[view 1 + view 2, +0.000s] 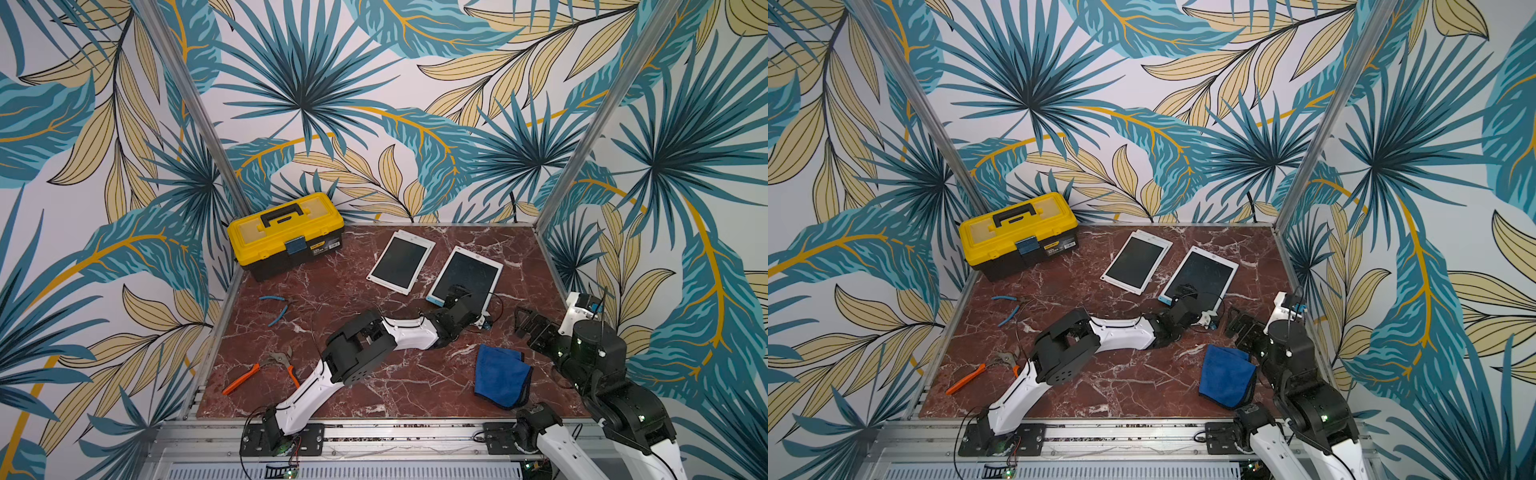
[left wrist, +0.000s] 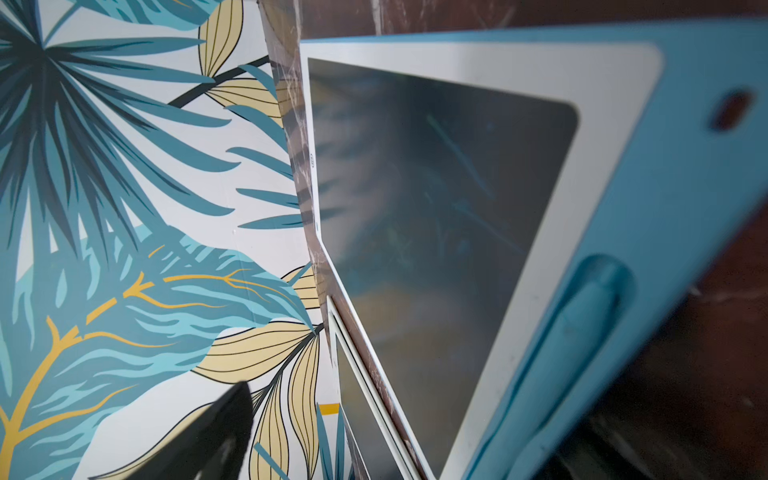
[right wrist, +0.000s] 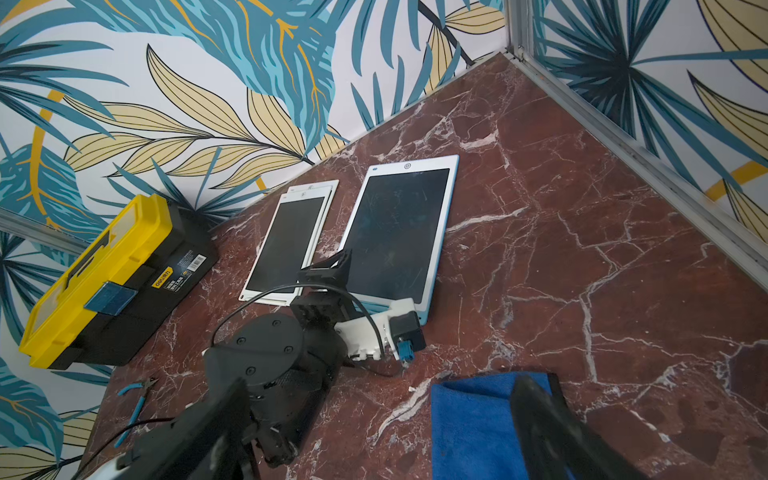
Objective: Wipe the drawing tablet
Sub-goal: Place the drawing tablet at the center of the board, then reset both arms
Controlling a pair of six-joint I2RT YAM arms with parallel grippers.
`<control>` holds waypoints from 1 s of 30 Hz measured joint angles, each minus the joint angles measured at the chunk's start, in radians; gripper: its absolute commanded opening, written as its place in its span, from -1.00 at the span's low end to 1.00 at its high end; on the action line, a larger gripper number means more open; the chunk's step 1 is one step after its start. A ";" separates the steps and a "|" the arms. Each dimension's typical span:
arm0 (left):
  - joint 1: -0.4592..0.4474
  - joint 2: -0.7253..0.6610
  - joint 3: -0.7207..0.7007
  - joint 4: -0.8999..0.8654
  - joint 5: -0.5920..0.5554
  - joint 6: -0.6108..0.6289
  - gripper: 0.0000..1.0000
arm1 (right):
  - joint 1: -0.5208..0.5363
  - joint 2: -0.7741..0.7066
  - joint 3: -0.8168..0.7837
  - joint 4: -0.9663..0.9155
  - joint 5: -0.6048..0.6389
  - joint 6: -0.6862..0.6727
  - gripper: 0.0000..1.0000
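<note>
The drawing tablet (image 1: 469, 274) with the blue edge lies flat on the tabletop (image 1: 374, 386), toward the back, right of centre. It looks thin, stiff and light. Its smooth screen may scratch, and it may slide when rubbed, so hold it down by the blue edge. The left pincer (image 1: 457, 291) is at its near edge, spread wide and empty. The blue cloth (image 1: 500, 376) is soft and floppy; grab a thick fold. The right pincer (image 1: 528, 323) is spread too, empty, high above the table. I count one blue-edged tablet, what look like two stacked white tablets (image 1: 401, 262), one cloth, one toolbox (image 1: 286, 232), one pliers (image 1: 276, 307), one cutters (image 1: 262, 370)
</note>
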 measured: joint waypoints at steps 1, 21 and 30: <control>-0.002 -0.011 -0.012 0.000 0.000 -0.008 0.99 | 0.000 0.001 -0.002 0.000 0.000 0.000 0.98; 0.404 -1.018 -0.587 -0.092 0.578 -0.928 0.99 | 0.000 0.259 -0.119 0.296 0.270 -0.179 0.99; 0.773 -1.121 -0.862 -0.016 0.565 -1.171 0.99 | -0.002 0.690 -0.477 1.110 0.495 -0.513 0.99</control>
